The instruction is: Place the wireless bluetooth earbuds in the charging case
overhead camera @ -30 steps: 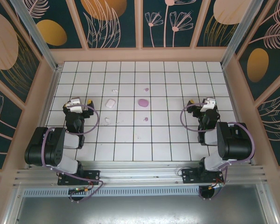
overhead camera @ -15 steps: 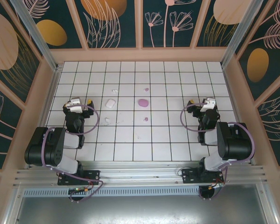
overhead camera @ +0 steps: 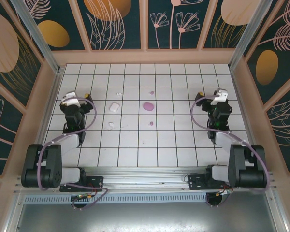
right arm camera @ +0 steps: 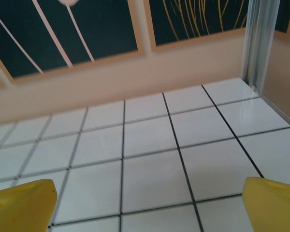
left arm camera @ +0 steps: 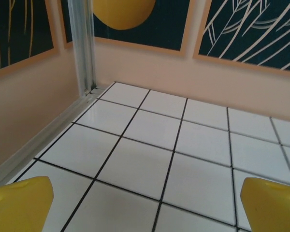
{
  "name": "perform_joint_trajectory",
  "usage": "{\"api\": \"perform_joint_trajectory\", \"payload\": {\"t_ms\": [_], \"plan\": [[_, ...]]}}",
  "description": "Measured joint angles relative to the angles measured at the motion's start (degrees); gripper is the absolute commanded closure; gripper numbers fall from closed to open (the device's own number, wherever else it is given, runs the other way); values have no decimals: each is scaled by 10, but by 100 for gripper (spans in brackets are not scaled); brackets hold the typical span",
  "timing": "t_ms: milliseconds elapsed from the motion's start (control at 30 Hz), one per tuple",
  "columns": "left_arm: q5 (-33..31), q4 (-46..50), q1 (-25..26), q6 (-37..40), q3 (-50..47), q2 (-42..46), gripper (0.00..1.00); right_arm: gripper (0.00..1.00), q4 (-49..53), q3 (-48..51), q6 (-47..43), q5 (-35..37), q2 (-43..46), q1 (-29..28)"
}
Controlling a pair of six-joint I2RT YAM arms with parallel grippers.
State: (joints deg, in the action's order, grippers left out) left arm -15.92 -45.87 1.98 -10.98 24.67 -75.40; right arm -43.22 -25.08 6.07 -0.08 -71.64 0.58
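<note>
On the white tiled floor (overhead camera: 174, 140) lie a white charging case (overhead camera: 114, 107) and a lilac charging case (overhead camera: 148, 106), side by side near the middle. Four tiny earbuds are scattered around them: a white one (overhead camera: 118, 94) behind the white case, another white one (overhead camera: 111, 124) in front of it, a lilac one (overhead camera: 151, 93) behind the lilac case and a lilac one (overhead camera: 151, 123) in front. My left gripper (overhead camera: 76, 98) (left arm camera: 145, 208) hovers left of the white case, open and empty. My right gripper (overhead camera: 211, 97) (right arm camera: 145, 205) hovers far right of the lilac case, open and empty.
Peach walls with dark floral panels enclose the floor on three sides. An aluminium corner post (left arm camera: 82, 48) stands ahead of the left gripper, another (right arm camera: 261, 38) ahead-right of the right gripper. Both arm bases sit at the near rail (overhead camera: 145, 180).
Both arms have stretched away from their bases. The left gripper moved slightly ahead and slightly left, the right gripper slightly ahead. Cases and earbuds lie where they were.
</note>
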Motion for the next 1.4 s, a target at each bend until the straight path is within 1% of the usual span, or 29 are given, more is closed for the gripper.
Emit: {"api": "perform_joint_trajectory", "payload": {"t_ms": [100, 200, 267, 400, 500, 633, 700, 767, 933, 1067, 1200, 1400], "plan": [[0, 85, 0, -48, 31, 33, 1, 1, 84, -43, 35, 8, 26, -30], [6, 164, 0, -89, 52, 64, 1, 1, 161, -78, 60, 34, 27, -90], [27, 211, 0, -97, 72, 79, 2, 1, 205, -96, 72, 51, 20, -134], [85, 298, -1, -92, 111, 94, 2, 1, 272, -131, 103, 76, -26, -227], [130, 364, -1, -75, 139, 86, 9, 1, 303, -149, 123, 87, -72, -284], [198, 436, 0, -63, 167, 40, 20, 1, 334, -172, 141, 96, -125, -345], [220, 461, 5, -58, 168, 14, 23, 1, 343, -182, 146, 97, -141, -366], [231, 486, 20, -56, 168, -13, 25, 1, 348, -188, 155, 97, -151, -379], [234, 522, 76, -46, 179, -66, 25, 2, 361, -189, 182, 97, -155, -382], [228, 536, 85, -26, 226, -117, 26, 2, 372, -189, 197, 95, -155, -382], [219, 541, 90, -2, 279, -171, 30, 2, 377, -187, 210, 95, -148, -382], [215, 572, 107, 34, 347, -243, 27, 2, 377, -176, 224, 93, -134, -381]]}}
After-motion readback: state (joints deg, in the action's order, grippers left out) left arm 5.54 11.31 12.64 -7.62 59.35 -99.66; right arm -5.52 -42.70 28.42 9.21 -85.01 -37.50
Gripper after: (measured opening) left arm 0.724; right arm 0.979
